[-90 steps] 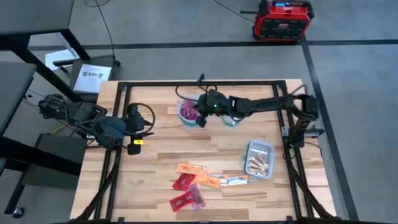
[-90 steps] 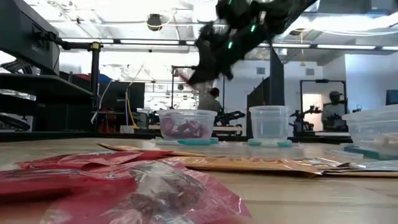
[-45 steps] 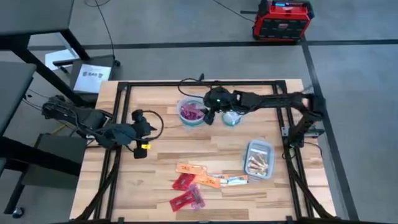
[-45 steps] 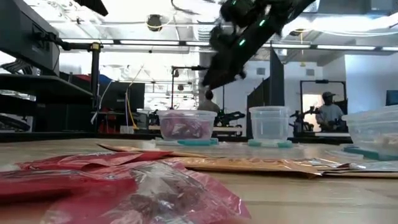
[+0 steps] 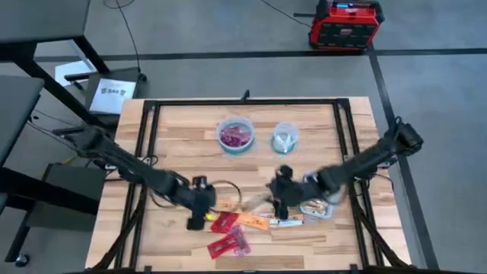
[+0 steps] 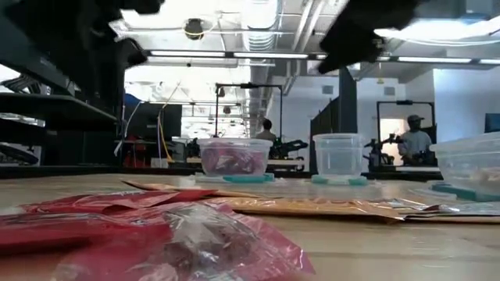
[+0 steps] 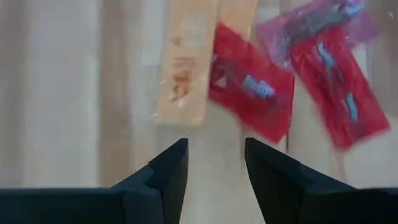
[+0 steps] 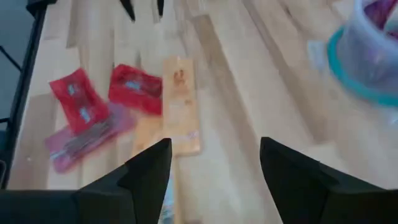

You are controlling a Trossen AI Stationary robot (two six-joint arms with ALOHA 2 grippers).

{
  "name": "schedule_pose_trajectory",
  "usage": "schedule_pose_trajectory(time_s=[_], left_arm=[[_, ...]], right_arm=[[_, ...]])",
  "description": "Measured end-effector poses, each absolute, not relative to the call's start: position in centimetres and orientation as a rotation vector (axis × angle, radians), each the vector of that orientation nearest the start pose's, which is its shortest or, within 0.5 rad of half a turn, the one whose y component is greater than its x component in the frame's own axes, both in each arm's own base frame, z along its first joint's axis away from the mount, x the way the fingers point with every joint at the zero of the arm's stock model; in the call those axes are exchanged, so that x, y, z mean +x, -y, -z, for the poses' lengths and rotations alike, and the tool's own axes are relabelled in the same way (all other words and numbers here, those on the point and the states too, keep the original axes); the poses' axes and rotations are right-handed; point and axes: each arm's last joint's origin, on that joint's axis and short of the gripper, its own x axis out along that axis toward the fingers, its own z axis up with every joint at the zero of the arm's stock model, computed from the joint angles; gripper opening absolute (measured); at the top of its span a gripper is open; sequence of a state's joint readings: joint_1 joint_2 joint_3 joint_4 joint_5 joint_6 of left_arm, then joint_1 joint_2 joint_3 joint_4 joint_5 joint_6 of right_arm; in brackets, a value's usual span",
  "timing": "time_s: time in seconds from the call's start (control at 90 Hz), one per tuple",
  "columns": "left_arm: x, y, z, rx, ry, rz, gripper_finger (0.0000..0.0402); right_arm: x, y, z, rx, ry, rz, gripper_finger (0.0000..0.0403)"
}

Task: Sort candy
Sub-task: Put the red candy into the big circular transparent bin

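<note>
Both grippers, left and right, spread and empty, converge on the candy; reach step; next, pinch one wrapper.

A robotics lab or workshop. A wooden desk with a black metal frame stands on a grey concrete floor marked with dark lines. A red and black equipment case sits on the floor beyond the desk. Seen level across the desk, the room behind is large and open, with exposed ceiling pipes and ducts, strip lights, black stands and racks, and monitors. Two people work at stations far in the background.
</note>
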State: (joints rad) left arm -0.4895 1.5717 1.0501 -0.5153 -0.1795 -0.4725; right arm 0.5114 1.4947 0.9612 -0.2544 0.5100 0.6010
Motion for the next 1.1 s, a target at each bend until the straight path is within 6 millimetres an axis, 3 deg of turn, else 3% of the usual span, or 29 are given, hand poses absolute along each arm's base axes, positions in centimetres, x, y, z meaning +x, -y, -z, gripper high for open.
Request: schedule_pose_trajectory(time_s=[0.133, 0.289, 0.444, 0.589, 0.767, 0.867, 1.0, 1.1], left_arm=[[30.0, 16.2, -19.5, -0.143, -1.074, -0.008, 0.0143], [31.8, 18.2, -18.5, -0.185, -1.080, -0.022, 0.0143], [32.6, 19.3, -17.8, -0.267, -1.058, -0.056, 0.0143], [32.7, 19.3, -15.6, -0.317, -1.102, -0.188, 0.0143], [33.2, 19.7, -13.4, -0.332, -1.116, -0.232, 0.0141], [33.2, 19.7, -12.5, -0.304, -1.136, -0.235, 0.0113], [33.1, 19.7, -12.4, -0.261, -1.153, -0.215, 0.0026], [32.9, 19.7, -13.1, -0.242, -1.137, -0.208, 0.0013]], right_arm=[[25.5, -16.9, -22.9, 0.256, -0.557, 0.243, 0.0226], [23.6, -19.1, -22.8, 0.303, -0.461, 0.277, 0.0226], [22.9, -20.0, -22.8, 0.337, -0.398, 0.283, 0.0226], [22.7, -20.3, -22.9, 0.345, -0.390, 0.269, 0.0226], [23.5, -21.1, -21.1, 0.316, -0.396, 0.286, 0.0226], [24.5, -21.5, -19.2, 0.277, -0.415, 0.297, 0.0226], [25.7, -21.7, -17.4, 0.235, -0.422, 0.305, 0.0226], [26.2, -21.4, -17.0, 0.217, -0.439, 0.300, 0.0226]])
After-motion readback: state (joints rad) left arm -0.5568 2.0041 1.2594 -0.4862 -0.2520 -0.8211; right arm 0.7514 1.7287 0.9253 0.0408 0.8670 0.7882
